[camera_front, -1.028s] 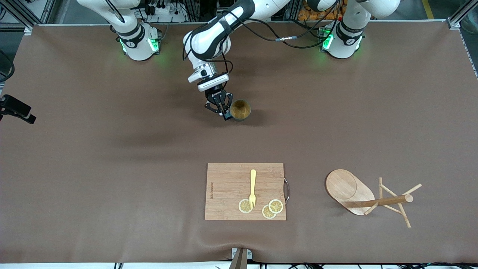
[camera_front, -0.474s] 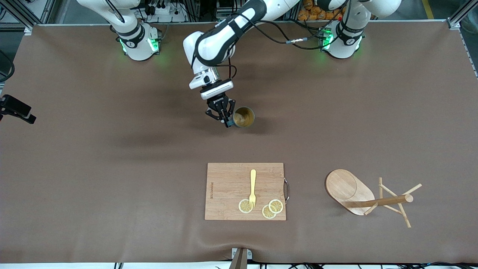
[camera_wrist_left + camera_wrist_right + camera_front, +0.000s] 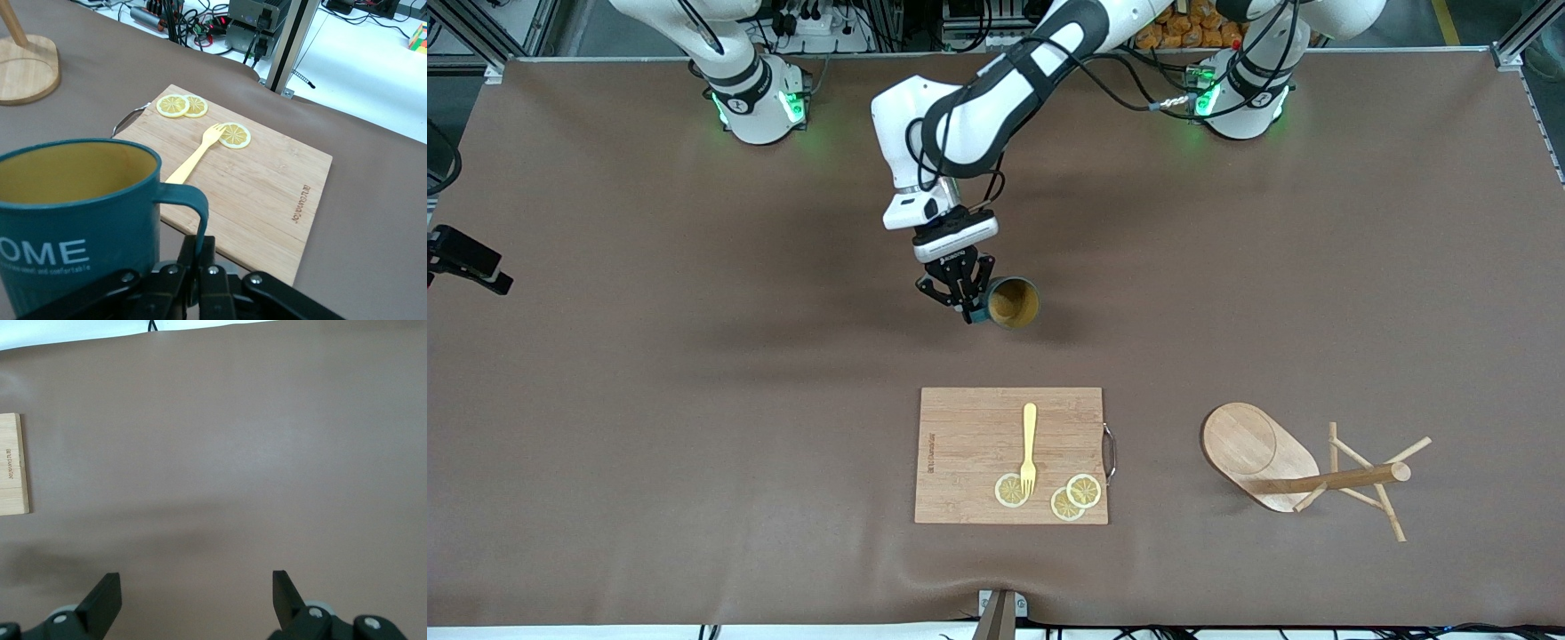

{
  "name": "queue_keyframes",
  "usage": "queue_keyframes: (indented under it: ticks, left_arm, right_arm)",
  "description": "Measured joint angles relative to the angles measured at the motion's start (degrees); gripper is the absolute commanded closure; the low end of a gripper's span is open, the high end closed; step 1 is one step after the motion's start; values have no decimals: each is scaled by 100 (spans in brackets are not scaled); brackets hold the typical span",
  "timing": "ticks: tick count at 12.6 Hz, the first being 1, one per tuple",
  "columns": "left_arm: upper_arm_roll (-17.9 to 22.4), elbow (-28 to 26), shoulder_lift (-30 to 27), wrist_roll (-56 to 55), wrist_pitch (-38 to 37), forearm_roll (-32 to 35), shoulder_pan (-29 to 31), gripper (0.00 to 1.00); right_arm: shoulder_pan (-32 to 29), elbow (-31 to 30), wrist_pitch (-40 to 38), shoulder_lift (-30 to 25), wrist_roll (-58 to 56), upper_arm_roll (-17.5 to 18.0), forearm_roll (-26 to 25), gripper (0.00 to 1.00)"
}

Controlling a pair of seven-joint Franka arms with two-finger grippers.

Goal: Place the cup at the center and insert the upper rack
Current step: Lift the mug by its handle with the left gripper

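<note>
The dark teal cup [image 3: 1014,303] with its mustard-yellow inside hangs upright over the brown mat near the table's middle. My left gripper [image 3: 967,311] is shut on its side handle [image 3: 195,208], and in the left wrist view the cup [image 3: 73,213] fills the corner beside the gripper [image 3: 203,250]. The upper rack [image 3: 1303,469], a bamboo mug tree, stands upright on its base toward the left arm's end of the table; its oval base [image 3: 23,63] shows in the left wrist view. My right gripper [image 3: 197,577] is open above bare mat with nothing between its fingers.
A rectangular wooden cutting board [image 3: 960,444] lies nearer the front camera than the cup, with a yellow fork [image 3: 1029,444] and lemon slices [image 3: 1074,496] on it. One edge of the board [image 3: 13,463] shows in the right wrist view. The black right gripper hangs at the right arm's end.
The left gripper has carried the cup toward the cutting board and slightly toward the left arm's end. The rack, board and fork have not moved.
</note>
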Motion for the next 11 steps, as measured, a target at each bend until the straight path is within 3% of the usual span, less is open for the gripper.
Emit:
queue_keyframes:
  ticks: [11]
  left_arm:
    - [11,7,-674,48,517,-1561,626,100]
  right_arm:
    - [0,0,-1,0,0,1,0,0]
